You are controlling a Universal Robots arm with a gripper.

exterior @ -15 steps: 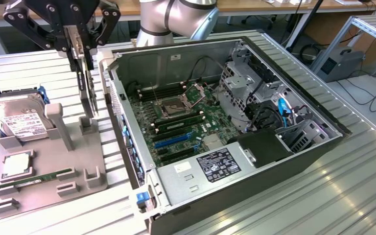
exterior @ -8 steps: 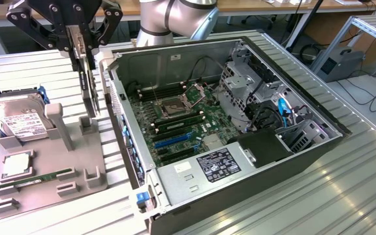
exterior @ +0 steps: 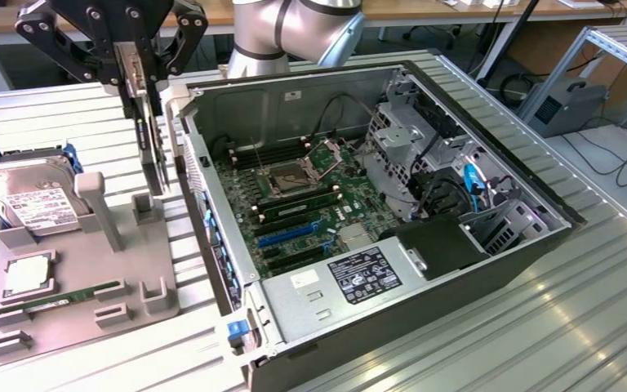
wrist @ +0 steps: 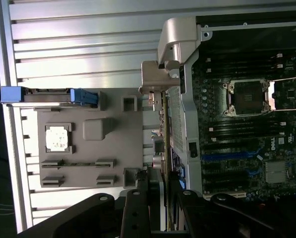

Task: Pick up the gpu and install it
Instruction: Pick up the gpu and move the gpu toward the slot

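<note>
Pinching gpu (exterior: 150, 151) by top edge, your gripper (exterior: 140, 82) hangs it upright, probably so connector edge faces down for slot. Gpu over gap beside grey fixture tray (exterior: 63, 273), just outside computer case (exterior: 423, 318) wall, not yet above motherboard (exterior: 303, 212).

Bright, even overhead light w/ soft shadows: white glare streaks on the ribbed table (exterior: 575, 318) at the exterior view's right, case (exterior: 423, 327) interior dimmer, motherboard (exterior: 303, 204) shaded, table washed-out pale in wrist view, gripper (exterior: 146, 82) & gpu (exterior: 151, 147) dark against it.
</note>
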